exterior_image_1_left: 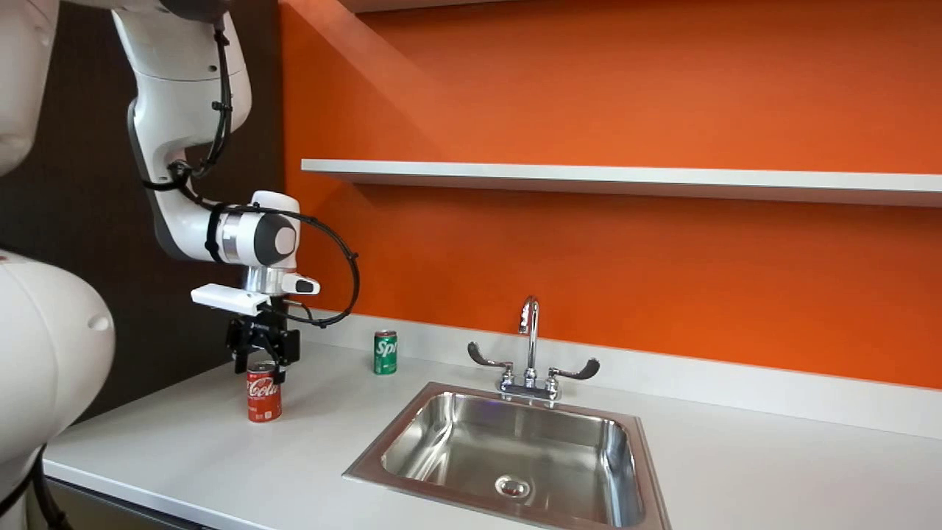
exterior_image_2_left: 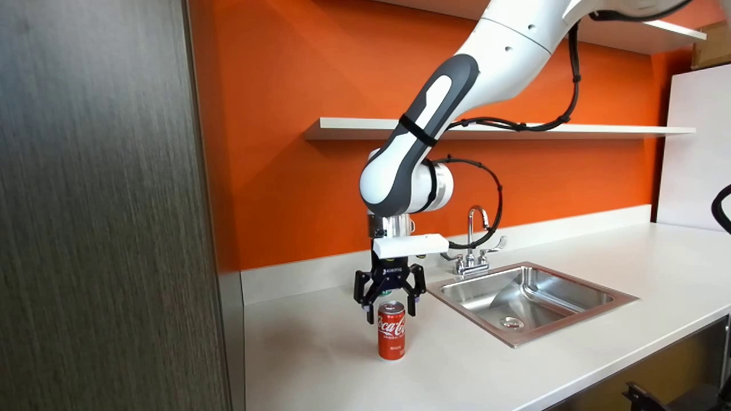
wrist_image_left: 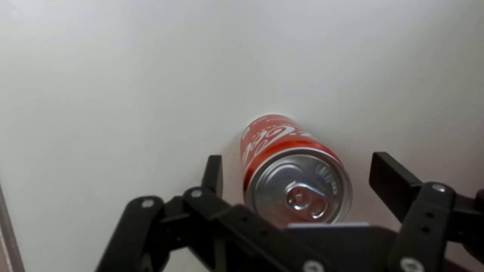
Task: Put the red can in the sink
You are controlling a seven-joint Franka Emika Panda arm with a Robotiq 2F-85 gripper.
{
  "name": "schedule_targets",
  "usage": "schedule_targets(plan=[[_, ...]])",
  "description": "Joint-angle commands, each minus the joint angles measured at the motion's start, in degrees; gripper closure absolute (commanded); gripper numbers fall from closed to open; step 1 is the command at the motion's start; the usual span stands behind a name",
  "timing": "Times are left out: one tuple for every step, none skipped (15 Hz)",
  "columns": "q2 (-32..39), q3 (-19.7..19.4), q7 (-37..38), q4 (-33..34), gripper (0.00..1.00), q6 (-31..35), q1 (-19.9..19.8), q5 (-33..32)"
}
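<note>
Red can (exterior_image_1_left: 264, 403) stands upright on the tabletop about midway between the dark panel (exterior_image_1_left: 85, 199) and the sink; the tool (exterior_image_2_left: 391, 310) is spread either side of its top, gripping nothing. Probably smooth, stiff yet dentable, it suits a moderate mid-body hold.

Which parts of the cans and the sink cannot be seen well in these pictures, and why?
Green can: in an exterior view, mostly hidden behind the hand.
Red can: in the wrist view, the hand covers its top's lower edge; in both exterior views, its fine print is too small to read.
Sink: in an exterior view, the picture's bottom edge cuts off its lower right corner.
</note>
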Motion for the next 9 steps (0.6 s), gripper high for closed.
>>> schedule_targets(plan=[[1.45, -1.11, -0.23, 1.62, 0.0, 0.09, 1.22, 0.87], [1.65, -1.21, -0.19, 1.76, 0.0, 0.1, 1.28, 0.83], [1.87, -1.29, -0.16, 1.9, 0.0, 0.13, 1.32, 0.78], [2.01, -1.34, -0.14, 1.98, 0.0, 0.16, 1.34, 0.79], [2.18, -1.37, -0.15, 2.08, 0.0, 0.19, 1.34, 0.82], [2.29, -1.38, -0.19, 2.15, 0.0, 0.13, 1.32, 0.89], [2.39, -1.42, -0.19, 2.19, 0.0, 0.08, 1.32, 0.89], [2.42, -1.42, -0.25, 2.21, 0.25, -0.02, 1.31, 0.9], [2.4, -1.44, -0.24, 2.21, 0.28, -0.13, 1.29, 0.96]])
